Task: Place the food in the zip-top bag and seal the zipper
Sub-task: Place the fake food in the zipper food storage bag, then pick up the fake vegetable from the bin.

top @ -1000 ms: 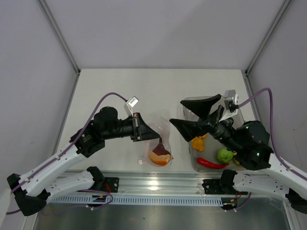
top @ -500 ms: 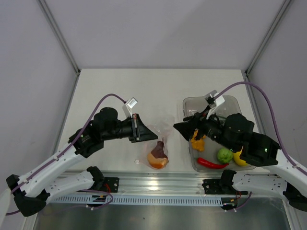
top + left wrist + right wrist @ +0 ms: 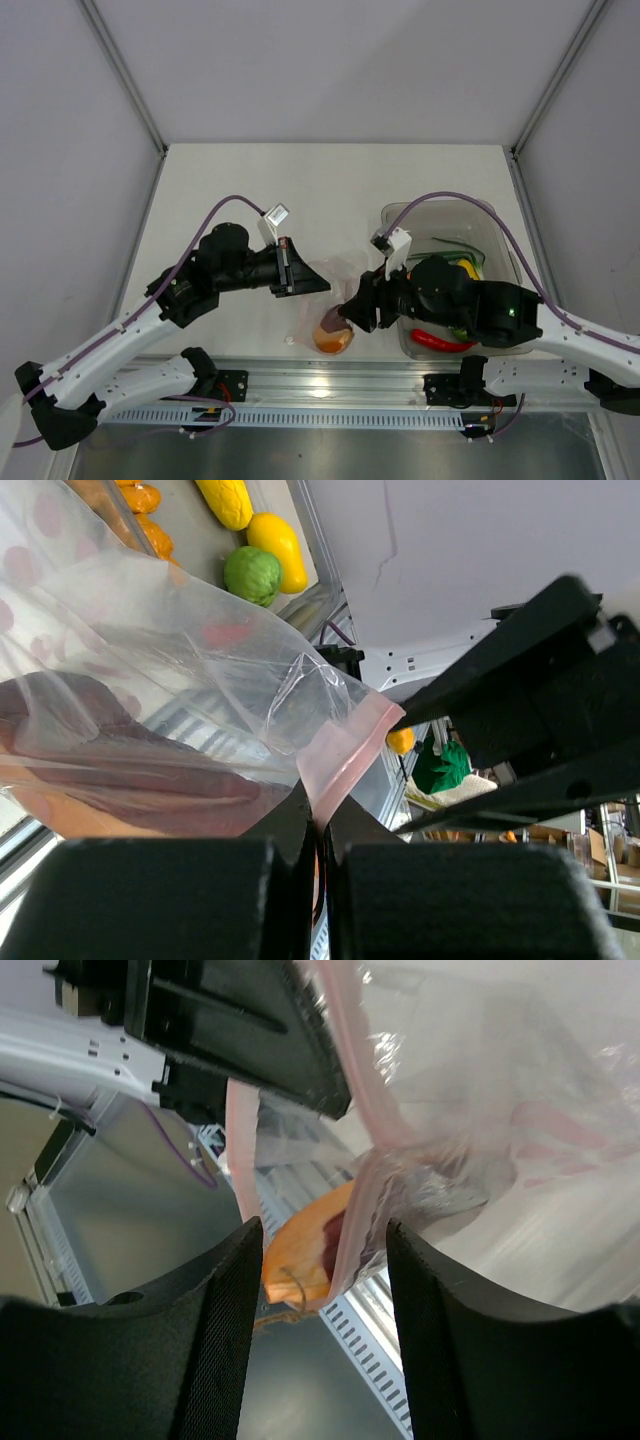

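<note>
The zip-top bag [image 3: 338,268] hangs from my left gripper [image 3: 306,279], which is shut on its pink zipper strip [image 3: 345,748]. A reddish-brown and orange food piece [image 3: 332,336] lies inside the bag; it also shows in the right wrist view [image 3: 305,1250]. My right gripper [image 3: 349,312] is open at the bag's mouth, and its fingers [image 3: 215,1340] straddle the other pink strip edge [image 3: 362,1210] without closing on it. In the left wrist view, yellow fruits [image 3: 280,542], a green fruit [image 3: 250,575] and orange chunks [image 3: 150,515] lie in the bin behind the bag.
A rigid clear bin [image 3: 440,208] stands at the right, holding a red chili [image 3: 441,343], green stalks [image 3: 455,243] and other food partly hidden by my right arm. The table's metal front rail [image 3: 320,385] runs just below the bag.
My right gripper has moved left from above the bin to the bag's mouth, its jaws narrower than before. The left gripper has kept its hold; the bag has sagged slightly.
</note>
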### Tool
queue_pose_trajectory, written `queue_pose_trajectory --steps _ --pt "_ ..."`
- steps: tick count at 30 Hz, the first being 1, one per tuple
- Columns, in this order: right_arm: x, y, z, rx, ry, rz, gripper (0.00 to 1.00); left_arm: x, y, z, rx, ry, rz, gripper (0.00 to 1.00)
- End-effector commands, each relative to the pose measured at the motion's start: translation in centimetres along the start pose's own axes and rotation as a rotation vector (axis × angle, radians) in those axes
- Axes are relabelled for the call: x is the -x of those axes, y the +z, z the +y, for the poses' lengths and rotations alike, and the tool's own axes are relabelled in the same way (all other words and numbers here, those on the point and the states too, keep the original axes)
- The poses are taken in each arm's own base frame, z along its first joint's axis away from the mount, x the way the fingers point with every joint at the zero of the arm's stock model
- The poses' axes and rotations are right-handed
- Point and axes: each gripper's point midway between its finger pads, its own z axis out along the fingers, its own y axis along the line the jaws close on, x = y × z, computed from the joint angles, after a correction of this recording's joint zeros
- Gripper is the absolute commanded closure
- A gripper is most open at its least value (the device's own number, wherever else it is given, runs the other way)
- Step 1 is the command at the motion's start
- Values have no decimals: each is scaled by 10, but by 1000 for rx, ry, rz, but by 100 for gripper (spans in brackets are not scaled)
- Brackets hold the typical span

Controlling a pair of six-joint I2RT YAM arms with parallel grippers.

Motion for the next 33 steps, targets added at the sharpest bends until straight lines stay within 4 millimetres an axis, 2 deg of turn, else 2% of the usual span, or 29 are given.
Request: queue_pose_trajectory --steps 1,6,12,15,16,18,19,21,22,25,26,28,29,30,33 --pt "-9 0 -2 -42 0 10 45 15 -5 -23 -67 45 -49 100" --pt "-39 16 -17 -145 -36 78 45 15 -4 -24 -73 45 -43 100" --pt "-41 26 -34 -257 -82 73 49 13 -7 -25 -79 49 -44 99" --pt "-35 27 -42 -315 -88 49 68 10 -9 -20 -63 52 -41 99" --pt "-29 26 -42 -326 -86 37 82 12 -11 -19 -56 60 -53 99" --pt "-21 23 -42 -339 -83 22 92 9 -15 -11 -17 74 -55 99" --pt "-11 19 -41 -343 -82 9 100 9 -19 -8 -3 86 -62 99" --pt "0 17 -38 -347 -88 6 100 6 -22 13 89 110 -60 99" --pt "10 13 -30 -322 -82 6 100 5 -24 18 117 122 -54 99" --pt "19 17 -27 -296 -88 57 100 -1 -31 34 201 154 -23 99" --pt "32 18 -26 -295 -85 48 100 -2 -34 35 212 160 -23 99" --pt "37 17 -21 -273 -77 65 100 -4 -42 38 229 169 -24 99" --pt "45 16 -20 -267 -75 52 100 -3 -49 32 207 178 -45 99" --pt "45 19 -18 -248 -70 59 100 -3 -53 27 189 183 -56 99" --pt "39 36 -27 -200 -28 93 100 -1 -66 16 156 188 -93 99"
